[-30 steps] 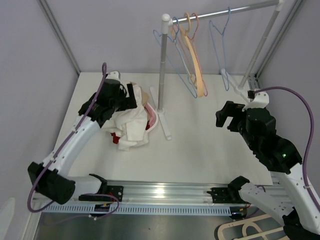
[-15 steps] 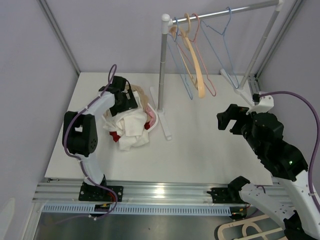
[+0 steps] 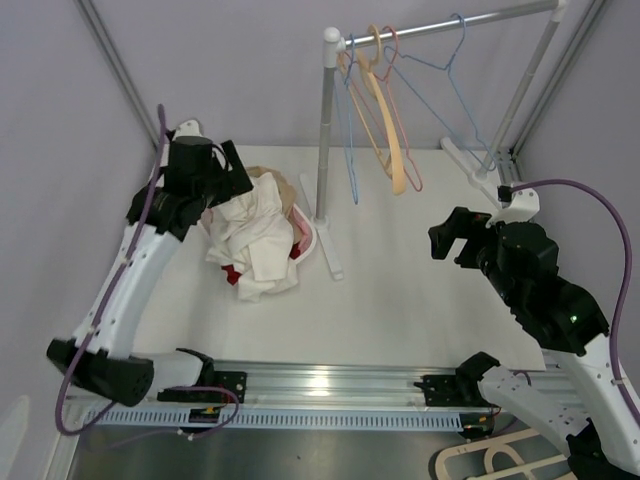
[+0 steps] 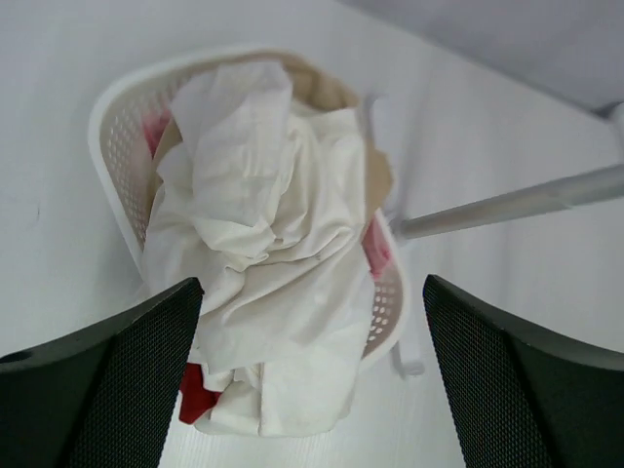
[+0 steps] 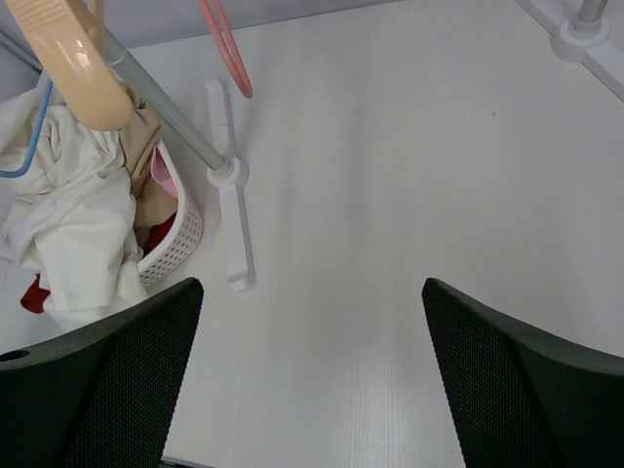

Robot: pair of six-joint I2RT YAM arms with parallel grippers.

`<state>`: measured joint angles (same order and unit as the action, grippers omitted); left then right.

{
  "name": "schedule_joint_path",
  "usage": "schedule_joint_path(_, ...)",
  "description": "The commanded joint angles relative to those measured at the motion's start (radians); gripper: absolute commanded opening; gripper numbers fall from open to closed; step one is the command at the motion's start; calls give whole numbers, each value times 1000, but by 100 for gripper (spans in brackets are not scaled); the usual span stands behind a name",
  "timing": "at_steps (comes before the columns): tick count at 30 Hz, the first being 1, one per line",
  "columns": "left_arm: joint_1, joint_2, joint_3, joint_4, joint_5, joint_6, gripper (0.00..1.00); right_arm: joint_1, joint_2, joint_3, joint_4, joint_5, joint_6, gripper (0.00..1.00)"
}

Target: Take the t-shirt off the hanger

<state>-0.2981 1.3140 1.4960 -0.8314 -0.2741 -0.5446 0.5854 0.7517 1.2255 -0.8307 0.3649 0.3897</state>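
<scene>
The crumpled white t-shirt [image 4: 268, 244] lies heaped on a perforated basket [image 4: 109, 132], maybe plastic. The left end effector [image 4: 312, 385] above it and the right end effector [image 5: 312, 385] are both spread wide.

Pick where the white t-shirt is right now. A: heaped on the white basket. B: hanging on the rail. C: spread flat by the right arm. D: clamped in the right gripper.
A: the white t-shirt lies crumpled over the white basket, while the hangers on the rail are bare.
</scene>
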Motion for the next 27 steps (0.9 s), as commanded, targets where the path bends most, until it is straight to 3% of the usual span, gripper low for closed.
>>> schedule_joint_path(1,-44,-154,-26,11,-51,90,100,4,3,-4,25,-9,3,99)
schedule_joint_path(3,-53,-224,-72,53,5,113,99,4,2,-15,28,-14,0,100)
schedule_joint_path(7,-61,-453,-331,147,131,129,99,5,5,-29,30,-23,-3,99)
schedule_joint_path(12,-62,-628,-501,153,125,150,99,4,5,-12,-5,-24,-11,99)
schedule_joint_path(17,-61,-749,-560,141,99,187,100,5,1,-20,-13,-52,3,100)
schedule_joint_path(27,-61,-753,-565,117,82,202,99,4,21,-23,-15,-43,20,100)
